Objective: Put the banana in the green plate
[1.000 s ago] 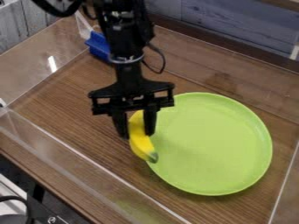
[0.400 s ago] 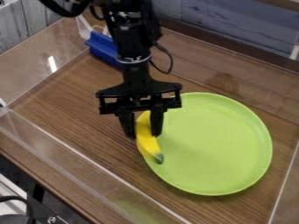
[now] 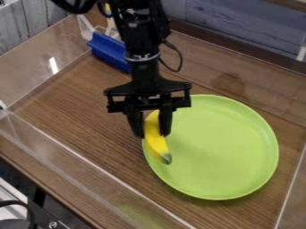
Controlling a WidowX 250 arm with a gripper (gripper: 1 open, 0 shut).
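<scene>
The small yellow banana (image 3: 157, 144) hangs tilted, its dark tip pointing down over the left part of the green plate (image 3: 233, 148). My gripper (image 3: 153, 122) is shut on the banana's upper end, with the black fingers (image 3: 135, 122) on either side of it. The banana's lower tip is at or just above the plate's surface; I cannot tell if it touches. The plate lies flat on the wooden table at the right.
A blue box (image 3: 106, 46) stands behind the arm at the back. Clear plastic walls (image 3: 42, 63) fence the wooden table on the left and front. Dark cables trail from the arm near the top.
The gripper has carried the banana to the right, from the plate's left rim to over the plate's inside. The grip stayed shut.
</scene>
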